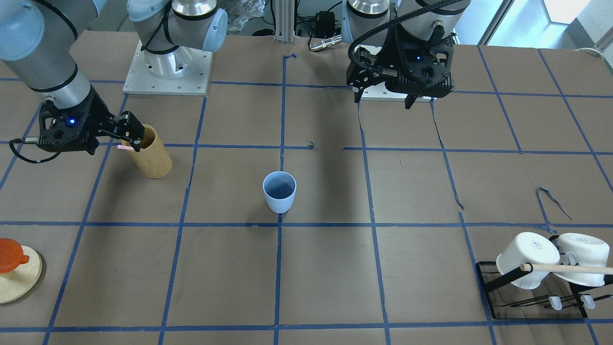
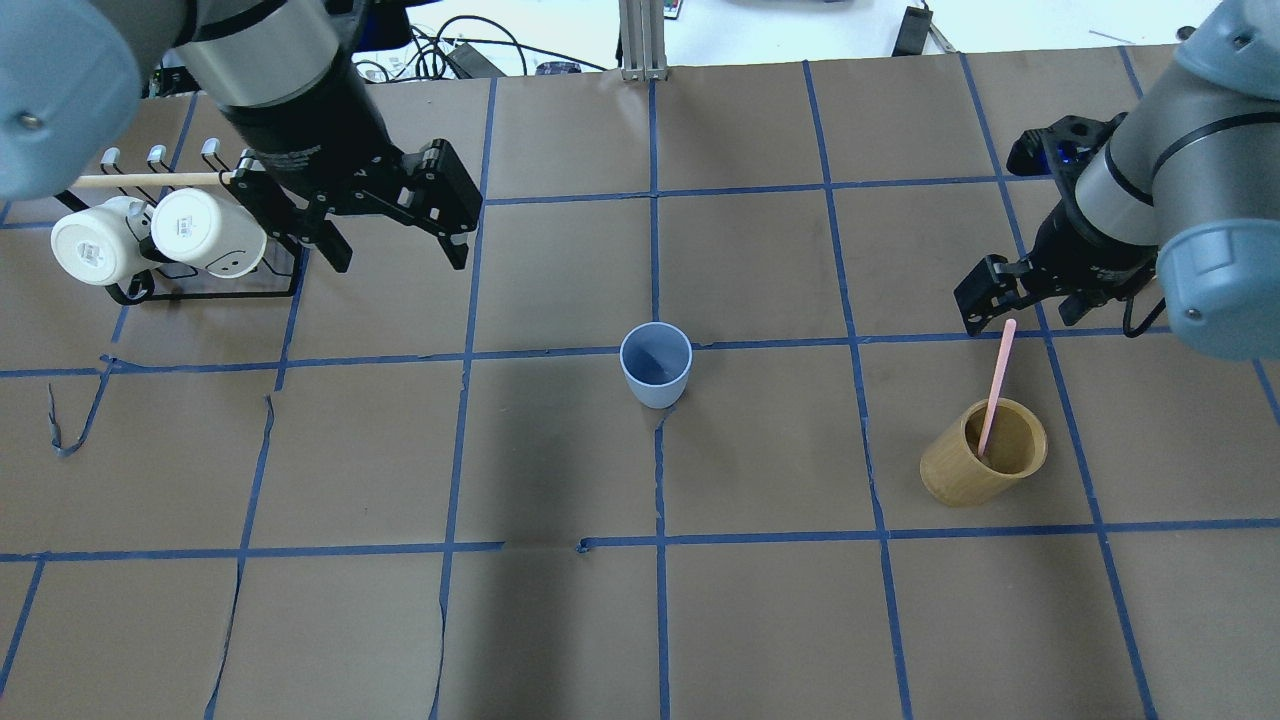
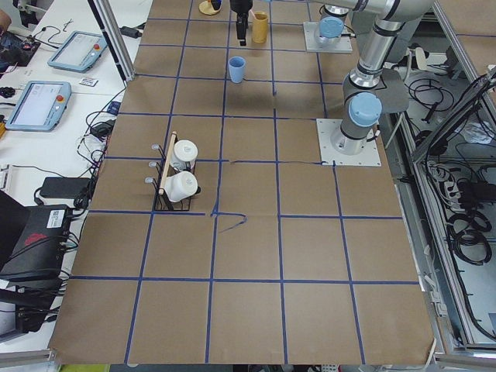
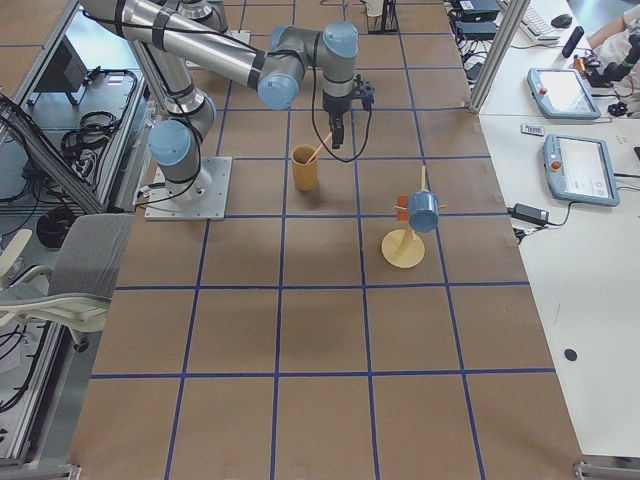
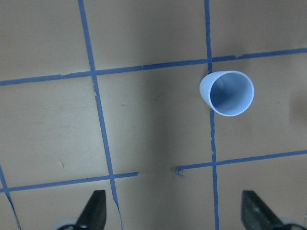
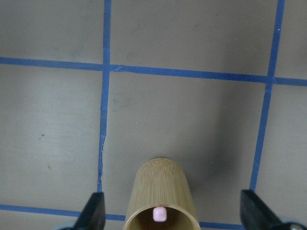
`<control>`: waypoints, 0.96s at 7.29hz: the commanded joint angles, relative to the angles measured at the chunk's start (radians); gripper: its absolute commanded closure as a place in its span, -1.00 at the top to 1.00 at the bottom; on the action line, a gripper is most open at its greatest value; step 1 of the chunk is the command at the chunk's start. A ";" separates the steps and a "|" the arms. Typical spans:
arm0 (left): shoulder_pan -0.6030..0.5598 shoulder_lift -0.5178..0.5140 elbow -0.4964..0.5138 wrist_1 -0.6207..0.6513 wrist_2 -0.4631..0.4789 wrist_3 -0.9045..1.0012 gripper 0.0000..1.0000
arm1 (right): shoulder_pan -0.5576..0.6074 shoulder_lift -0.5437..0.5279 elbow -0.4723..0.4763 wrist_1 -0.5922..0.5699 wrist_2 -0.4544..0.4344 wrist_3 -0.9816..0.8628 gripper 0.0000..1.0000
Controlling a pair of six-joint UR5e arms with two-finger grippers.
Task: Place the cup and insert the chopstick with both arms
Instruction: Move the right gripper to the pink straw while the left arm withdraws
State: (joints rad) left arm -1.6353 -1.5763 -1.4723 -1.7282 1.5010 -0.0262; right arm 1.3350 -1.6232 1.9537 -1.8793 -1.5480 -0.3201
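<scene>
So, the blue cup (image 2: 655, 365) is seen upright and empty, pale blue, set on a tape crossing. Well off to the robot's right of the cup, the pink chopstick (image 2: 995, 385) is leaned in the bamboo holder (image 2: 975, 475), its lower end hidden inside. The right gripper (image 6: 173, 211) is held above it, fingers spread wide, nothing gripped. The left gripper (image 2: 395, 250) is hung left of the cup, equally wide.

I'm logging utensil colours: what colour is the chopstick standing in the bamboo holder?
Pink. The chopstick shows best in the overhead exterior view.
</scene>
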 commanded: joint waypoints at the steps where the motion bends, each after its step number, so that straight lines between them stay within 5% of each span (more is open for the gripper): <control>1: 0.057 0.038 -0.058 0.077 -0.001 0.006 1.00 | 0.001 -0.024 0.040 -0.003 0.000 -0.002 0.76; 4: 0.058 0.059 -0.120 0.209 0.005 0.006 1.00 | 0.001 -0.026 0.039 -0.004 0.000 0.007 -0.01; 7: 0.061 0.064 -0.121 0.210 0.005 0.008 1.00 | 0.000 -0.030 0.039 -0.054 0.003 0.007 -0.34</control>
State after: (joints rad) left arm -1.5752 -1.5138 -1.5930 -1.5207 1.5062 -0.0196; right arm 1.3348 -1.6519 1.9914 -1.9194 -1.5462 -0.3113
